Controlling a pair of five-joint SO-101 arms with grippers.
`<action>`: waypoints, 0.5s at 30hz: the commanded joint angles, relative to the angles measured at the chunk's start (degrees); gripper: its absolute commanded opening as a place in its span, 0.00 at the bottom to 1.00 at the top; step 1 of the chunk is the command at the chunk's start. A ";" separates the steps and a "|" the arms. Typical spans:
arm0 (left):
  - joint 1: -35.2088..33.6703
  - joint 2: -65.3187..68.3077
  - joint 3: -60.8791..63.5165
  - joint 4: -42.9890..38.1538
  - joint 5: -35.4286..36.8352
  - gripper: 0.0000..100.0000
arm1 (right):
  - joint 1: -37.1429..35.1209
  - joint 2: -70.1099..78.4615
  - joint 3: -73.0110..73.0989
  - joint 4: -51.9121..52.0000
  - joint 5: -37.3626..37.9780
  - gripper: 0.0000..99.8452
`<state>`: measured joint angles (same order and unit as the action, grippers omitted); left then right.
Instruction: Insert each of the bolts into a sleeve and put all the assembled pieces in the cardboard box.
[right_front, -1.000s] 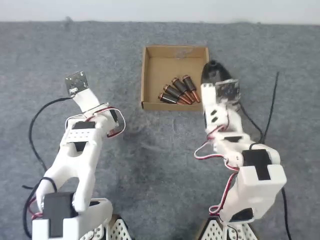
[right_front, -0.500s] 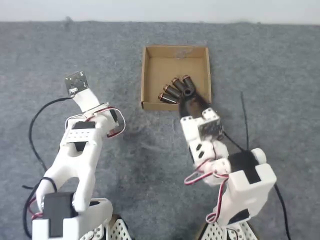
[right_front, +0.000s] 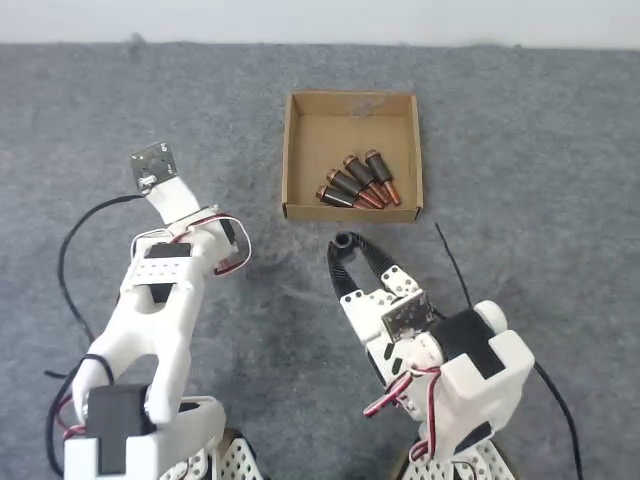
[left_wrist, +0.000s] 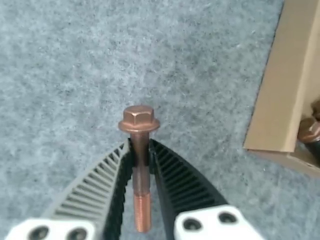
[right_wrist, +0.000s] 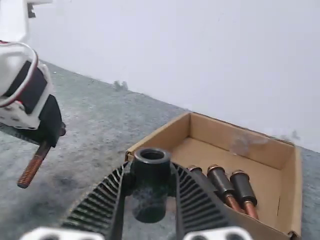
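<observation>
The left hand (left_wrist: 140, 150) pinches a copper bolt (left_wrist: 139, 122), the right hand (right_wrist: 150, 172) a black sleeve (right_wrist: 149, 205); line the threaded end with the sleeve opening, then push slowly.

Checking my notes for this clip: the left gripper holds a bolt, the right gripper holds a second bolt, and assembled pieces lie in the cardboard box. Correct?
Not quite. The right gripper holds a black sleeve, not a second bolt, as the right wrist view shows. The rest stands.
</observation>
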<state>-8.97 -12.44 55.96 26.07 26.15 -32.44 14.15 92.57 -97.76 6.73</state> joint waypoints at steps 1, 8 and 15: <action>-0.09 -2.99 -0.48 -1.67 -0.62 0.01 | -1.71 -1.19 1.49 -1.36 -0.44 0.01; 0.00 -3.43 -0.75 -8.26 -0.44 0.01 | -4.18 -0.66 1.23 -1.27 -0.26 0.01; 5.71 -8.70 -0.57 -17.93 -0.53 0.01 | -4.18 -0.66 -0.26 1.19 -0.35 0.01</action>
<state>-5.71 -15.34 55.96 12.00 26.15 -36.22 14.15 92.57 -97.58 6.73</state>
